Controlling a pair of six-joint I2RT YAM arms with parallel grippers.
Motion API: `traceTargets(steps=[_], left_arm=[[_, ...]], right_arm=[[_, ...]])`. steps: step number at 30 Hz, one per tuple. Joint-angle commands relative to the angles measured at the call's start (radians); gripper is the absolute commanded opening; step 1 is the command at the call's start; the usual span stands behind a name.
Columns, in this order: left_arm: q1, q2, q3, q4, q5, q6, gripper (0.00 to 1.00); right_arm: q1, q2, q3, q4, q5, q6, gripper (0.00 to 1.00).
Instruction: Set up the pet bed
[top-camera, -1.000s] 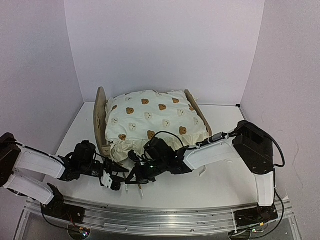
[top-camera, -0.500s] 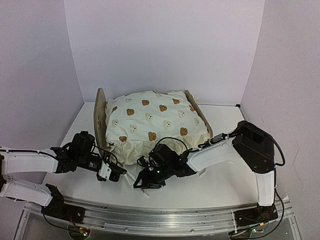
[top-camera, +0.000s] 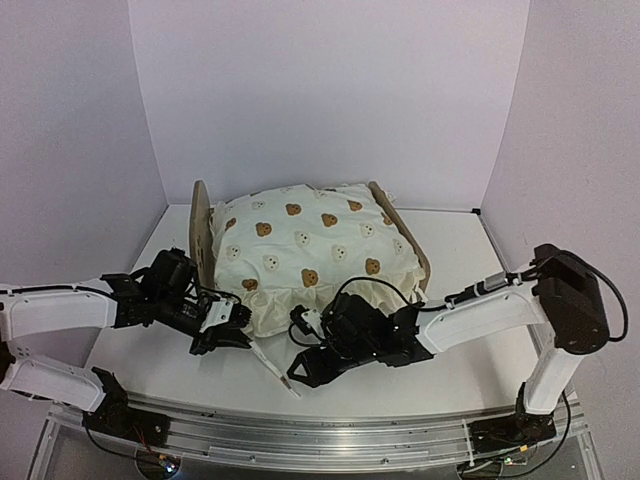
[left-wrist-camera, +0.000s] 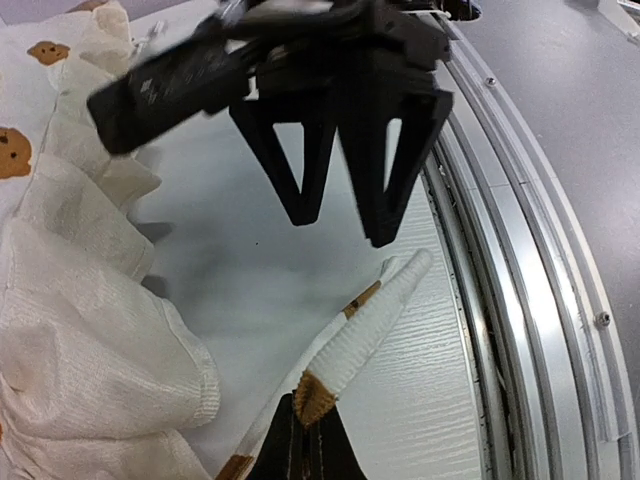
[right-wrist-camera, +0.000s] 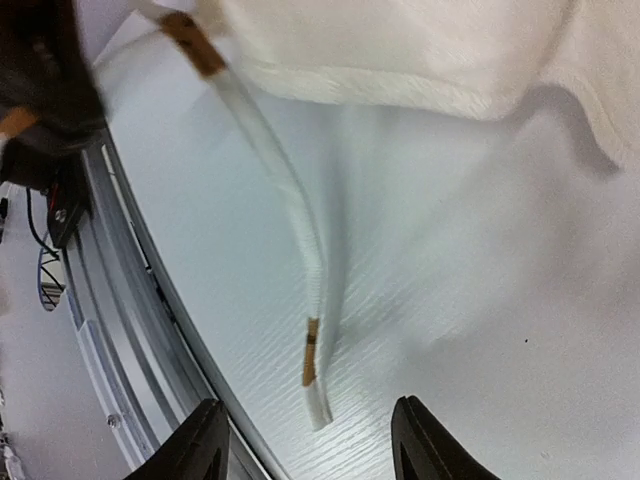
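On the table (top-camera: 455, 372), pet bed (top-camera: 199, 235) sits behind left gripper (top-camera: 234, 337) pinching tie (left-wrist-camera: 372, 318), right gripper (top-camera: 300, 374) spread.

Inventory, placed against the pet bed.
- pet bed (top-camera: 203, 240): one, light wood, with two end boards.
- bear-print bedding (top-camera: 310, 250): one, heaped on the pet bed.
- tie strips (top-camera: 274, 367): two, white, in front of the pet bed.
- Grippers: two, left gripper (top-camera: 235, 338) and right gripper (top-camera: 301, 377), both in front of the pet bed.
- metal rail (top-camera: 330, 435): one, nearer than the pet bed.
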Motion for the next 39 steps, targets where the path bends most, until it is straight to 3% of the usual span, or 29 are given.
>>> traceTargets(steps=[1,3,7,12,13,17,20,29,39], left_arm=[[0.000,0.000,0.049,0.016,0.016,-0.106,0.00],[0.004,0.005,0.057,0.029,0.019,-0.122,0.00],[0.013,0.010,0.057,0.050,0.017,-0.130,0.00],[0.025,0.010,0.058,0.058,0.015,-0.149,0.00],[0.027,0.013,0.060,0.060,0.016,-0.150,0.00],[0.037,0.017,0.060,0.078,0.008,-0.178,0.00],[0.051,0.019,0.066,0.101,0.009,-0.227,0.00],[0.063,0.022,0.054,0.153,0.014,-0.275,0.00],[0.061,0.101,0.054,0.234,-0.021,-0.275,0.00]], right_arm=[[0.016,-0.012,-0.026,0.080,0.138,-0.096,0.65],[0.039,0.025,-0.022,0.070,0.155,-0.102,0.70],[0.144,0.106,-0.014,0.073,0.273,-0.202,0.71],[0.184,0.199,0.018,0.067,0.345,-0.203,0.63],[0.187,0.208,0.029,0.066,0.351,-0.202,0.58],[0.191,0.217,0.039,0.060,0.374,-0.213,0.17],[0.199,0.206,0.056,0.042,0.337,-0.260,0.01],[0.233,0.157,0.201,-0.070,0.153,-0.364,0.00],[0.233,0.126,0.242,-0.061,0.108,-0.355,0.00]])
